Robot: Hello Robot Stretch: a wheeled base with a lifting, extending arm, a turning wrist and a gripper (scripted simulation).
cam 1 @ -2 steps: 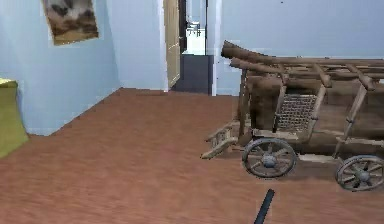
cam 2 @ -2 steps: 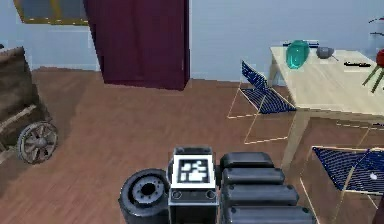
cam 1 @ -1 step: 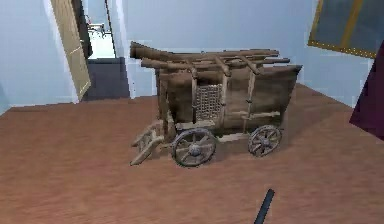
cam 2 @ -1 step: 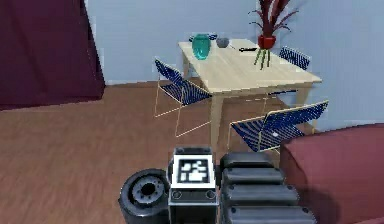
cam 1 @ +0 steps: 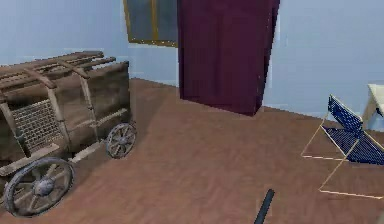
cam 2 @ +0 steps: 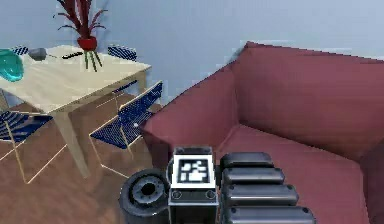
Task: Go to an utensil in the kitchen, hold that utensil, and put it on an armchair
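Dark arm bar (cam 2: 255, 190) at bottom edge, tool (cam 2: 145, 198) at its left: whether it holds anything, and how its fingers stand, cannot be told; utensil's place likewise. Red armchair (cam 2: 290, 110) just behind. Wooden table (cam 2: 60, 85) and blue chair (cam 2: 135, 112) beyond. Risk: the tool seems off the seat, so a release could land on the floor (cam 2: 60, 190).

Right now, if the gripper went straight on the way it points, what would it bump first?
Probably the red armchair: the gripper sits low in the arm side view with the chair's front just beyond it. Depth is unclear, so I can't tell which part.
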